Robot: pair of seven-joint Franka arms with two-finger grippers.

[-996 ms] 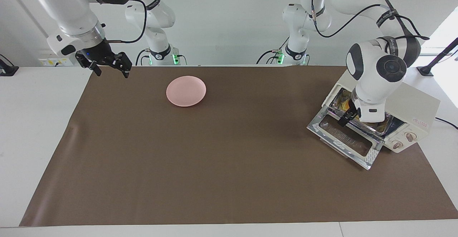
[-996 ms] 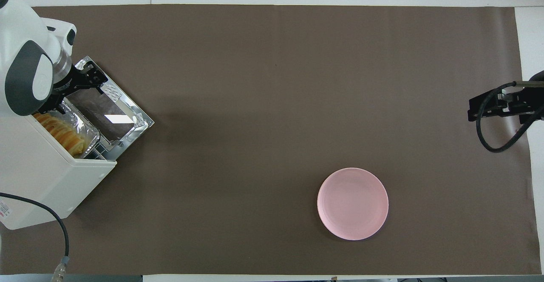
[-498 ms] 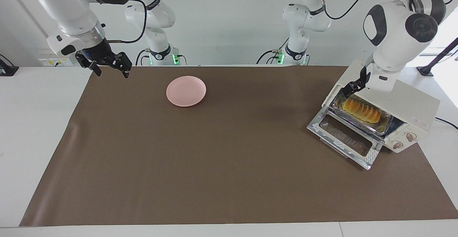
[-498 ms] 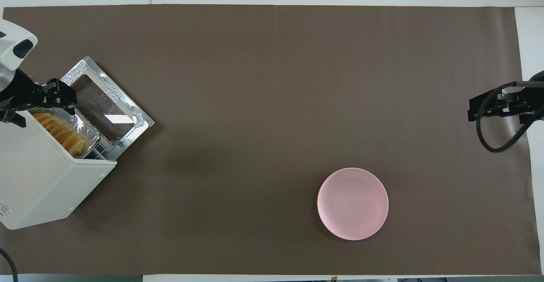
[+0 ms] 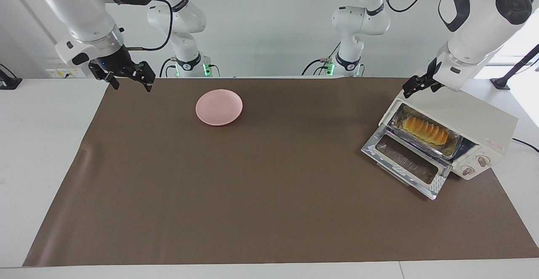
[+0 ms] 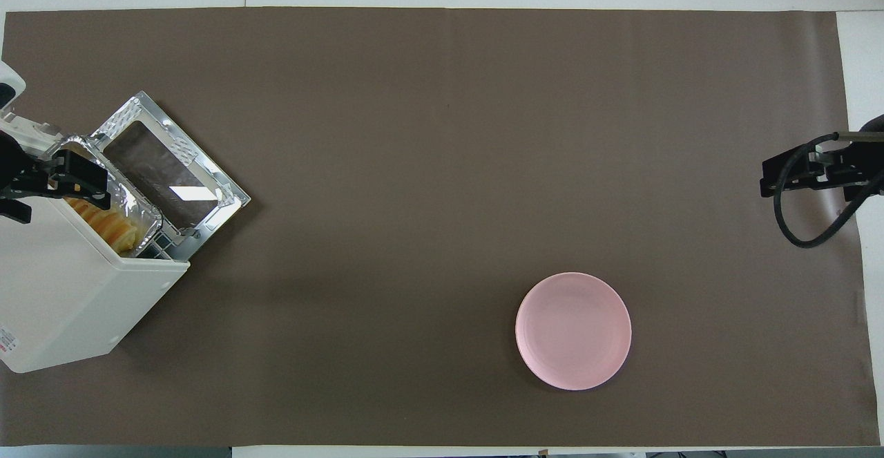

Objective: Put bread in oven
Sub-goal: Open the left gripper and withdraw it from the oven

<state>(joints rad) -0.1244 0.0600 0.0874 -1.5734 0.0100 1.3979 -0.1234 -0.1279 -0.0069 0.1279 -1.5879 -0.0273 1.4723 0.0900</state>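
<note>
Left tool [image 5: 414, 86] hung over the oven's [image 5: 476, 123] top corner nearest the robots, holding nothing; its fingers were apart. Right tool [image 5: 126, 77] waited over the brown mat [image 5: 269, 195] edge at its own end of the table [image 5: 42, 144], fingers spread, empty. Ridged golden bread [image 5: 424, 130] lay in a crinkled foil tray [image 5: 398, 119] inside the boxy cream oven, glass door [image 5: 406, 163] dropped open. Round pink plate [image 5: 219, 107] sat well apart, smooth.
</note>
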